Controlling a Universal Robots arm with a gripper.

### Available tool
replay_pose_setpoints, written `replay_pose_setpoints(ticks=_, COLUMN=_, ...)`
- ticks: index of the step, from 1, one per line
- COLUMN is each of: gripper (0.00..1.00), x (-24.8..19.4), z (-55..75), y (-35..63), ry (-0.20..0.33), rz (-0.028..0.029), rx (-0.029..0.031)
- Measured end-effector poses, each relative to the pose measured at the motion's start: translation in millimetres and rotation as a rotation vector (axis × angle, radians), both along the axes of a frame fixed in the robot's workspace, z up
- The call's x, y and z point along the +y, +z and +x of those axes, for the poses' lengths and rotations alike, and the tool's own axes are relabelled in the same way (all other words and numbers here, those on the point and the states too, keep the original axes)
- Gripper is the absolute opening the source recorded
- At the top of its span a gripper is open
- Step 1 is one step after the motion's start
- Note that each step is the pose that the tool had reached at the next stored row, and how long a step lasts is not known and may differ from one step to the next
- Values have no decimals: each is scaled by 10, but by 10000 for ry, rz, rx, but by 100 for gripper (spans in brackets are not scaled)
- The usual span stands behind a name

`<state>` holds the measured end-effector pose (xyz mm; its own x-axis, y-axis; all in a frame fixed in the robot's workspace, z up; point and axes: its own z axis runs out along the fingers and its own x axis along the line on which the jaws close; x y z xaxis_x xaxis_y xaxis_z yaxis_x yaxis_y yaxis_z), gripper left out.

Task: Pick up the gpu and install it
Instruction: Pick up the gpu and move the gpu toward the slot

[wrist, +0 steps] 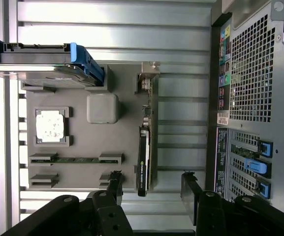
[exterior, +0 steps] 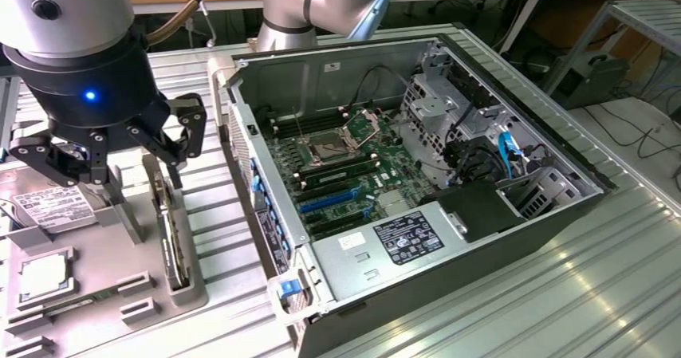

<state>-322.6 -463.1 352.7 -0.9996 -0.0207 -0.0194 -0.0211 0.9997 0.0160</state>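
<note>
The gpu [exterior: 168, 226] is a thin dark card standing on its long edge in a slot of the grey holder tray [exterior: 107, 238], left of the open computer case in the exterior view. In the wrist view the gpu [wrist: 144, 147] shows edge-on, with its silvery bracket [wrist: 149, 73] at the far end. My gripper [exterior: 133, 175] hangs above the tray and the card's upper end, open and holding nothing. Its two black fingers [wrist: 114, 184] stand wide apart, and the near end of the card lies between them below my gripper [wrist: 151, 189].
The tray also holds a hard drive with a white label [exterior: 48, 206], a square silver CPU [wrist: 49, 125] and a memory stick [wrist: 75, 159]. The open computer case [exterior: 596, 186] lies on the ribbed metal table, its motherboard [exterior: 352, 175] with blue slots facing up. The arm's base [exterior: 309, 7] stands behind the case.
</note>
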Motion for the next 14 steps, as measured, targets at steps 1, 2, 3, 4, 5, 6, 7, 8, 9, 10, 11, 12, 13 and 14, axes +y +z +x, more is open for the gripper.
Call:
replay_pose_setpoints(ticks=1, gripper=60, x=0, z=0, y=-5, ry=0, rz=1, rx=-1)
replay_pose_setpoints(ticks=2, gripper=60, x=0, z=0, y=-9, ry=0, rz=1, rx=-1)
replay_pose_setpoints(ticks=3, gripper=60, x=0, z=0, y=-14, ry=0, rz=1, rx=-1)
replay_pose_setpoints(ticks=4, gripper=60, x=0, z=-1, y=-22, ry=0, rz=2, rx=-2)
replay_pose_setpoints(ticks=5, gripper=60, x=0, z=-1, y=-29, ry=0, rz=1, rx=-1)
replay_pose_setpoints(ticks=6, gripper=60, x=0, z=-1, y=-38, ry=0, rz=2, rx=-2)
replay_pose_setpoints(ticks=7, gripper=60, x=0, z=0, y=-50, ry=0, rz=1, rx=-4)
replay_pose_setpoints(ticks=8, gripper=60, x=0, z=0, y=-65, ry=-5, rz=1, rx=-8)
replay_pose_setpoints(ticks=9, gripper=60, x=-1, z=0, y=-81, ry=-21, rz=1, rx=-13)
replay_pose_setpoints(ticks=10, gripper=60, x=-1, z=0, y=-95, ry=-41, rz=1, rx=-18)
replay_pose_setpoints(ticks=11, gripper=60, x=0, z=0, y=-109, ry=-57, rz=1, rx=-23)
replay_pose_setpoints(ticks=12, gripper=60, x=0, z=0, y=-120, ry=-59, rz=-1, rx=-34)
replay_pose_setpoints(ticks=13, gripper=60, x=-1, z=0, y=-129, ry=-58, rz=-1, rx=-58)
replay_pose_setpoints(ticks=14, gripper=60, x=-1, z=0, y=-146, ry=-59, rz=-9, rx=-107)
